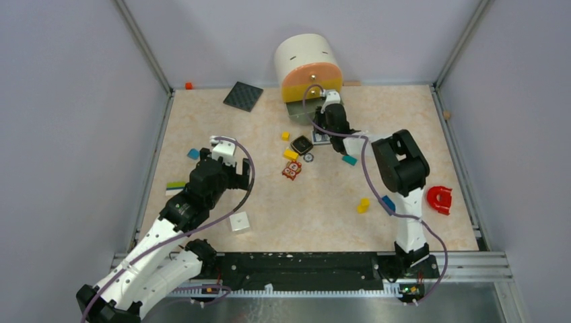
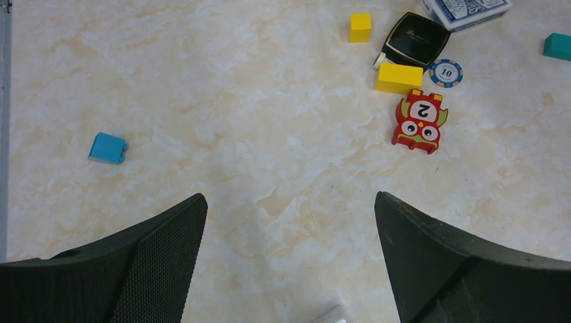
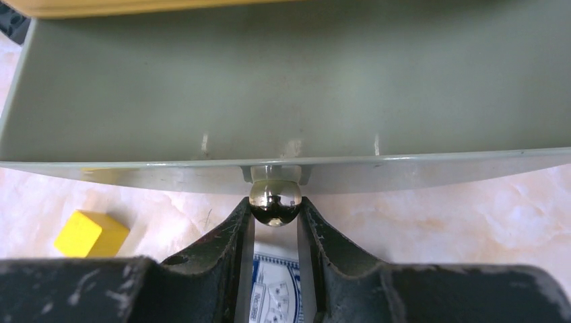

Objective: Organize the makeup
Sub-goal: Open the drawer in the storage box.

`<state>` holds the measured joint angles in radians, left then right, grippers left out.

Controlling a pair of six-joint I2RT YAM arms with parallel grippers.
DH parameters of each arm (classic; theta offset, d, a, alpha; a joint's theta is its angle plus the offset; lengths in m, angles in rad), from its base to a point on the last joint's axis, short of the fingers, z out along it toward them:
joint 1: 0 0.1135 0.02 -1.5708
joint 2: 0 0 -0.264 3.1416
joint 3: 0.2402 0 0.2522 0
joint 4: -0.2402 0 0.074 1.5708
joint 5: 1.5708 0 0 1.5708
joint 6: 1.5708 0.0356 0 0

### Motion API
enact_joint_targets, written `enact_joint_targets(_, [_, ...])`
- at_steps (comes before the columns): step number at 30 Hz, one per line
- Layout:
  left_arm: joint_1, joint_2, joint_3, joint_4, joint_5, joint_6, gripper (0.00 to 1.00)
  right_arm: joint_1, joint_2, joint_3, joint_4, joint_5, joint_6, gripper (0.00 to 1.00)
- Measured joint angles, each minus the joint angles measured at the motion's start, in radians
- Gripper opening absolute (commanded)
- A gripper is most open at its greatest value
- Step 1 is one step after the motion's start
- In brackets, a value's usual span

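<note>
The black square compact (image 1: 301, 144) (image 2: 415, 39) lies mid-table beside a yellow block (image 2: 398, 77). At the back stands a cream and orange box (image 1: 308, 64), its grey-green drawer (image 1: 299, 111) (image 3: 269, 87) pulled out and showing nothing inside. My right gripper (image 1: 330, 102) (image 3: 275, 212) is shut on the drawer's shiny round knob (image 3: 275, 200), one finger on each side. Over the left part of the table my left gripper (image 1: 232, 168) (image 2: 289, 198) hangs wide open, with only bare tabletop between its fingers.
A blue-backed deck of cards (image 1: 321, 138) (image 2: 464, 10) lies under the right wrist. Scattered around are a red owl tile (image 2: 420, 121), a poker chip (image 2: 446, 73), teal (image 1: 349, 160), blue (image 2: 108, 148) and yellow (image 3: 91, 233) blocks, a white cube (image 1: 239, 221), a red horseshoe piece (image 1: 439, 199) and a black textured square (image 1: 243, 95).
</note>
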<state>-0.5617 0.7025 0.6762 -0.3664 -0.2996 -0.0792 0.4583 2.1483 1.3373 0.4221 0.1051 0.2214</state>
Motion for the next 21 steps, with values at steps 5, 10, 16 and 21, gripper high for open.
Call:
enact_joint_targets(5, [0.002,0.0,0.0,0.0,0.0,0.0,0.99,0.013,-0.053,-0.075,-0.003,0.012,-0.001,0.15])
enact_joint_targets(10, [0.003,0.001,0.0,0.0,0.001,0.0,0.99,0.024,-0.107,-0.148,-0.003,0.029,-0.001,0.2])
enact_joint_targets(16, [0.003,0.01,0.0,0.0,0.001,0.0,0.99,0.034,-0.144,-0.197,-0.017,0.033,0.0,0.43])
enact_joint_targets(21, [0.004,0.014,0.0,0.0,0.003,0.0,0.99,0.05,-0.198,-0.241,-0.063,0.033,-0.005,0.58])
